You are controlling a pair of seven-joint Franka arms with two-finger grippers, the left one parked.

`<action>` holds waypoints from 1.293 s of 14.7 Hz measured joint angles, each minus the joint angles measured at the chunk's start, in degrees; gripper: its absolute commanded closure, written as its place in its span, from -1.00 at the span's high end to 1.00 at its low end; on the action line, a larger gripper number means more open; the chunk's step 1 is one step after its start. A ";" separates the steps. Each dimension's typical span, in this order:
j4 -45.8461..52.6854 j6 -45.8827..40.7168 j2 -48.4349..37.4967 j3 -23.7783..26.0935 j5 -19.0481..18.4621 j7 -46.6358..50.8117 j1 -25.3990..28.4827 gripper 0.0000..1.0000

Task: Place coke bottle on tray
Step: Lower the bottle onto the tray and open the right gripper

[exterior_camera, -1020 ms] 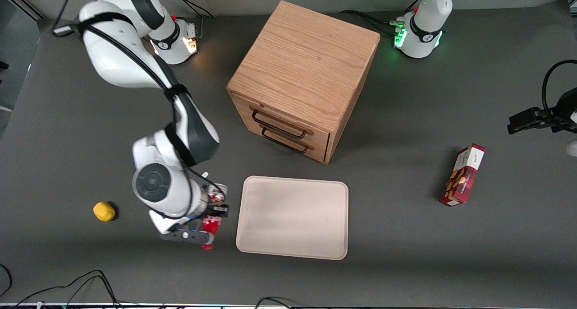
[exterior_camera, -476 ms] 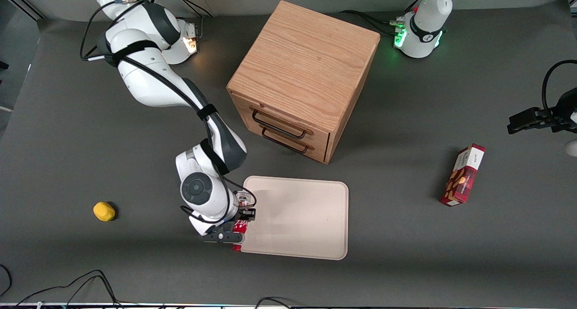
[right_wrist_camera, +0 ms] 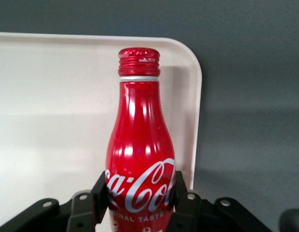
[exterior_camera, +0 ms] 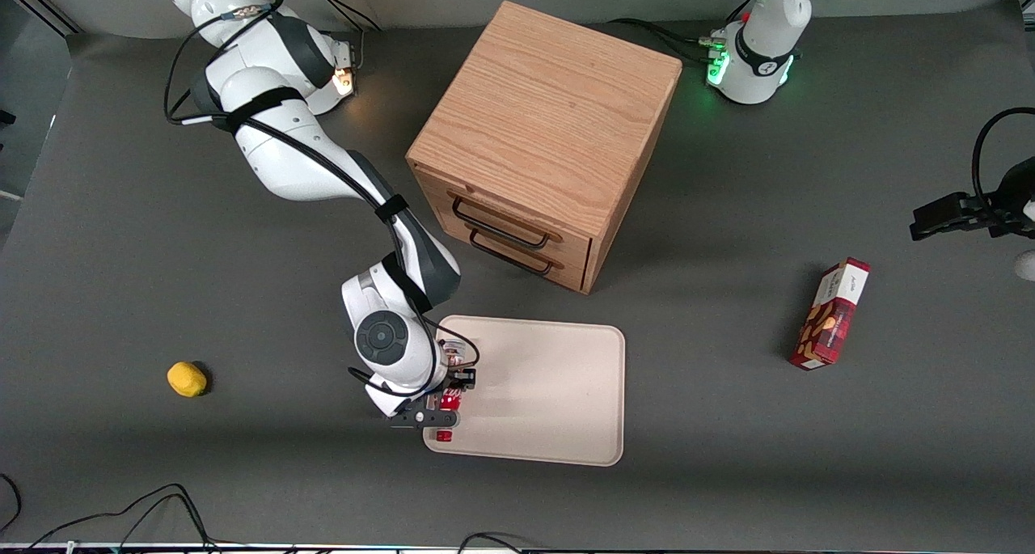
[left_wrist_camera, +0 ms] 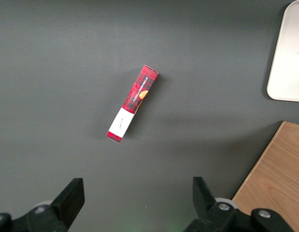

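Carried inward, the coke bottle (exterior_camera: 446,412) now hangs over the tray (exterior_camera: 550,392).
Tool (exterior_camera: 447,400), lower centre-left, clamps its body.

Wooden drawer cabinet (exterior_camera: 543,141) on dark counter (exterior_camera: 728,473), farther from front camera than claw (exterior_camera: 443,408), two black handles facing camera. Yellow lemon (exterior_camera: 187,378) near claw, toward working arm's end. Red snack box (exterior_camera: 830,314) lying flat, well apart from claw, toward parked arm's end.
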 measured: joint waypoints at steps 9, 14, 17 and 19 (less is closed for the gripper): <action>0.06 0.83 0.11 -0.09 0.00 0.00 0.00 1.00; 0.07 0.85 0.11 -0.09 0.00 0.00 0.00 1.00; 0.64 0.50 0.09 -0.10 0.00 0.00 -0.02 1.00; 1.74 -2.14 -0.50 -0.11 0.00 0.00 -0.16 1.00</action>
